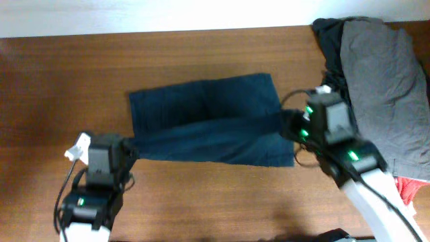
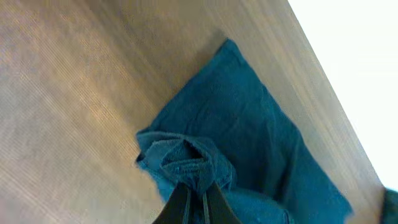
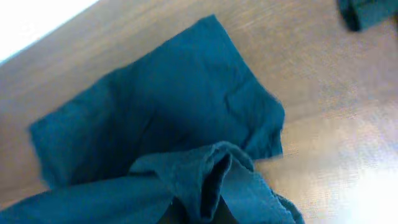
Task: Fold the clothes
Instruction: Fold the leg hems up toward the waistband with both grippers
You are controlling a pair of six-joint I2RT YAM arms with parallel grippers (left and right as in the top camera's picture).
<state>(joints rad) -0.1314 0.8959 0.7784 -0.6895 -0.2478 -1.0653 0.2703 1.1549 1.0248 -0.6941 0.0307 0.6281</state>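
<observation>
Overhead, we found our left tool (image 1: 127,150) at the lower left of the brown table (image 1: 67,81), clenched on the left edge of the dark blue shorts (image 1: 208,117). From the left wrist view, that left tool (image 2: 198,188) had its dark fingers (image 2: 180,205) pressed close together, with a bunched wad of the shorts (image 2: 249,124) gathered just above their tips. The rest of the cloth lay flat on the wood behind the wad, one corner pointing up toward the table's far edge.

The shorts sat in the middle of the table, spread widthwise. Their far half lay flat, and a nearer layer ran across as a band from one tool to the other.

Further right, our right tool (image 1: 290,126) met the right edge of the shorts and gripped it. In the right wrist view the shorts (image 3: 161,112) rose in a curled fold at the bottom of the frame; the fingers themselves were almost hidden under that fold, so we judged the grip mostly from the lifted cloth.

At the far right a grey garment (image 1: 379,74) lay heaped at the table's corner, resting on a charcoal piece (image 1: 329,37) that showed along its left side. Below them, a red piece (image 1: 410,188) peeked out at the frame's edge, just beside the right arm.
</observation>
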